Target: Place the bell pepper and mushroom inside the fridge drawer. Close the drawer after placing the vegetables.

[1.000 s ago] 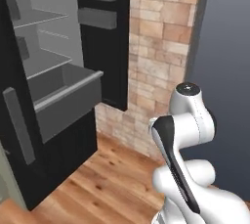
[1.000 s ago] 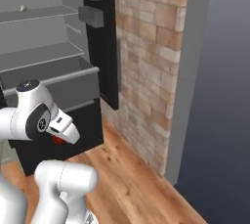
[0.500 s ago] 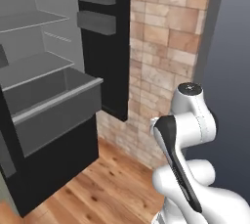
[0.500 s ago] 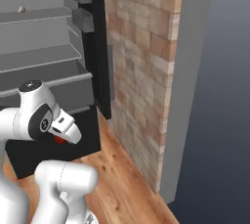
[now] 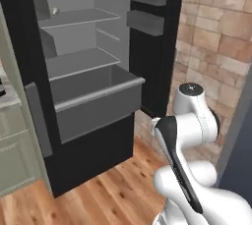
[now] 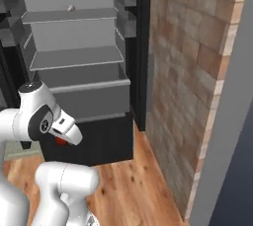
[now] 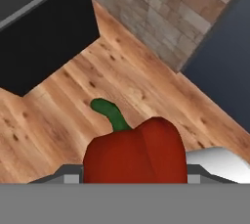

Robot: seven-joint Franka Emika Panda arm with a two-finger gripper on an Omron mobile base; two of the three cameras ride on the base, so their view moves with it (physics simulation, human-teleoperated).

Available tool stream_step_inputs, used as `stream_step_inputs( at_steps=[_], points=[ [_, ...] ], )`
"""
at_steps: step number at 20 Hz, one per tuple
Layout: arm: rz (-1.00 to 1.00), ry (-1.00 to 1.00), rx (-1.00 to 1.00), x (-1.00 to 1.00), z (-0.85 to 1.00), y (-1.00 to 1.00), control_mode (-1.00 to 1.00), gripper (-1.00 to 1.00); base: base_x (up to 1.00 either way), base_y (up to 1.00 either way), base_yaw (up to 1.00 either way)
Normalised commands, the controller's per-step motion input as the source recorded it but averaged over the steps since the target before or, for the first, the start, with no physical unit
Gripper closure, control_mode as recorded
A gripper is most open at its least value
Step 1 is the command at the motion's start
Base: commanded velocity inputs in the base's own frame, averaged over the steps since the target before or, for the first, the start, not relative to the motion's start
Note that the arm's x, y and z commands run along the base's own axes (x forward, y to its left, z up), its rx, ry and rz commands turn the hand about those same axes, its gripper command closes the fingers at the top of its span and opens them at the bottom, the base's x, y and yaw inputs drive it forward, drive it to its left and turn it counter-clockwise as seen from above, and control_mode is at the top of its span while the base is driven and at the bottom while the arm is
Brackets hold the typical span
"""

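With my jaws closed on the bell pepper (image 7: 135, 152) below the open fridge drawer (image 5: 93, 102), I feared clipping its front while lifting.

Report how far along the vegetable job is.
Done: the fridge drawer stands pulled out and looks ready to load. In hand: the tool is shut on the red bell pepper, held above the wooden floor in front of the fridge. Left: put the pepper in the drawer, fetch the mushroom, then close the drawer.
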Motion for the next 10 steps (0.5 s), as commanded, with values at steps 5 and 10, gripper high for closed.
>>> stream_step_inputs(
  at_steps=[5,10],
  points=[
    [0.00,0.00,0.00,0.00,0.00,0.00,1.00,1.00,0.72,-0.11,0.43],
    [0.00,0.00,0.00,0.00,0.00,0.00,1.00,1.00,0.75,-0.10,0.40]
  ],
)
